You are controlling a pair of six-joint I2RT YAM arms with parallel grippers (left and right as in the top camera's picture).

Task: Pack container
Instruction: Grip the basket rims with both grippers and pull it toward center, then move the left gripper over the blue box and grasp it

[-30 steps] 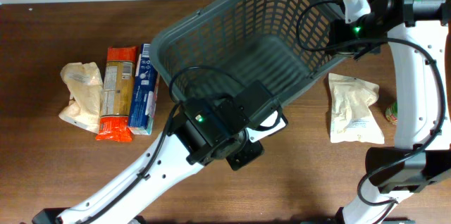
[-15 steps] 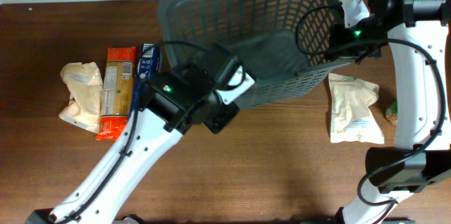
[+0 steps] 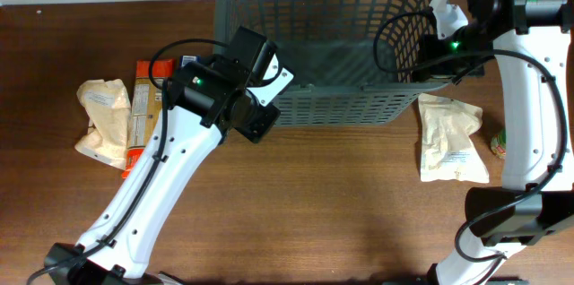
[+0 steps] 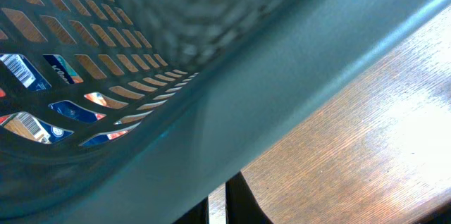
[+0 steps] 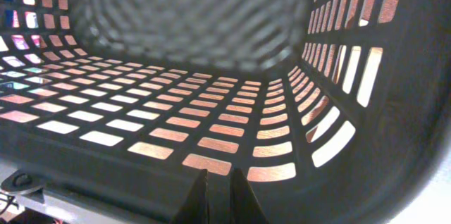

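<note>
- The right fingers (image 5: 199,196) pinch the rim of the container (image 5: 211,62), the 2 tips close together with dark plastic between them.
- Both dark tips of the left fingers (image 4: 246,203) show, under the container wall. I cannot tell whether they grip it.
- The container sits empty at the far middle of the tabletop (image 3: 341,204), with the left fingers at its near-left corner and the right fingers at its right rim.
- The step looks like positioning the container, as nothing is packed yet. The next move calls for letting go and reaching for a packet, perhaps the beige pouch (image 3: 453,137) just beside its right end.
- Only the overhead view shows the orange packet (image 3: 143,115) and the crumpled pouch (image 3: 103,119). Both wrist views show blue print through the slots.
</note>
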